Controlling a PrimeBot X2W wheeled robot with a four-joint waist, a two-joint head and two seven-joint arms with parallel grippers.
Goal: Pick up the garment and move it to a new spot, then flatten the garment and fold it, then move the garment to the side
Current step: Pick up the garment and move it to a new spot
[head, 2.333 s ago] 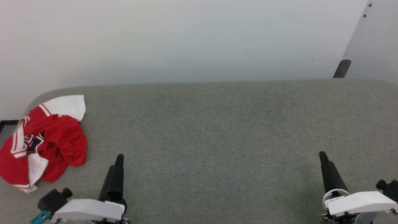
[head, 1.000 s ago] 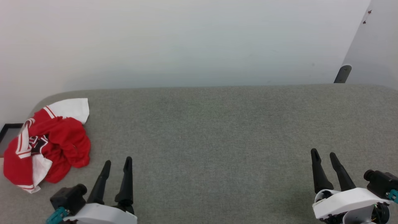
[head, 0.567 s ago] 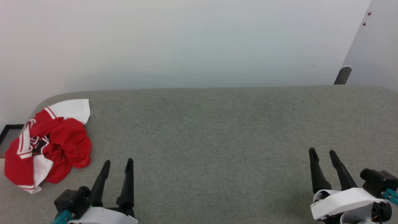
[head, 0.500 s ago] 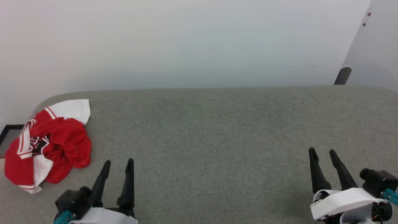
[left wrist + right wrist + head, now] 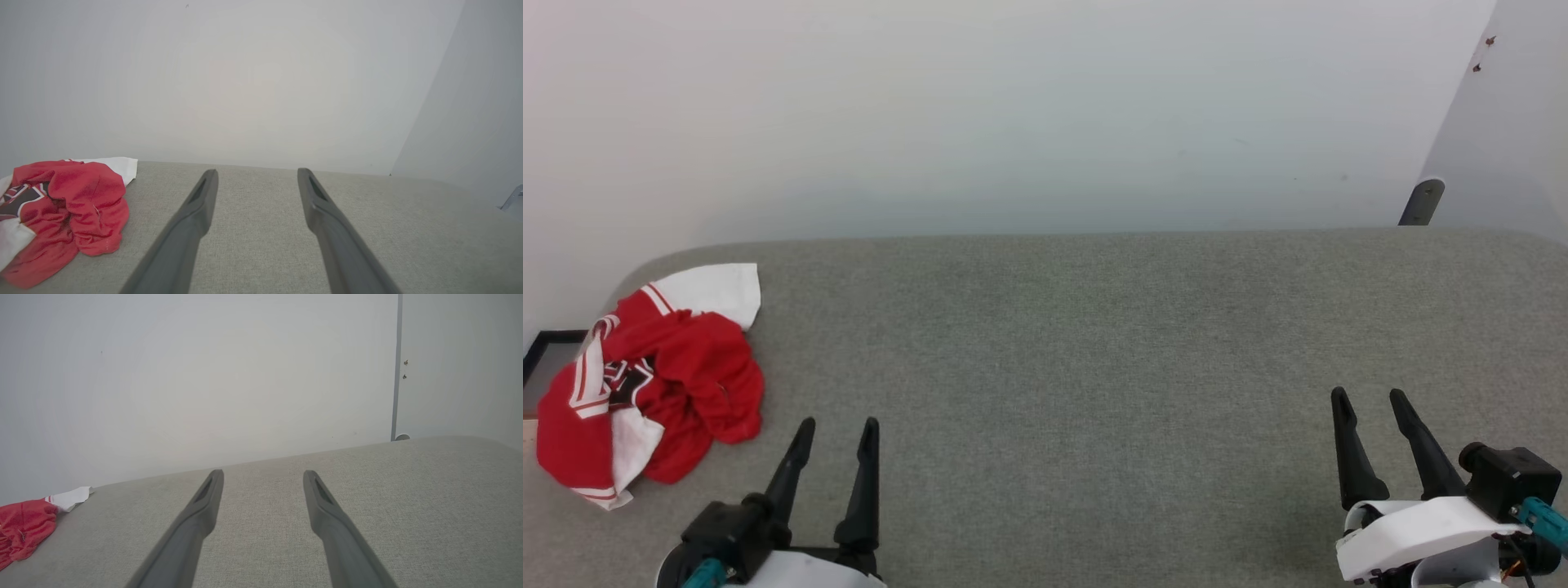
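Observation:
The garment (image 5: 658, 384) lies crumpled in a heap at the far left end of the grey felt table (image 5: 1094, 343): red cloth, a white sleeve at the back, striped trim and a patch of black lettering. It also appears at the left of the left wrist view as the garment (image 5: 69, 208), and at the left edge of the right wrist view as the garment (image 5: 24, 526). My left gripper (image 5: 837, 429) hovers open near the front edge, to the right of the heap and apart from it. At the front right my right gripper (image 5: 1368, 398) is open and holds nothing.
A white wall (image 5: 1013, 114) rises right behind the table. A dark bracket (image 5: 1421, 202) stands at the back right corner beside a white panel. A dark frame (image 5: 543, 351) pokes out past the table's left end, behind the heap.
The head camera has shifted a little, so the whole picture sits lower. Both grippers turned from side-on to showing two spread fingers. The garment has not moved.

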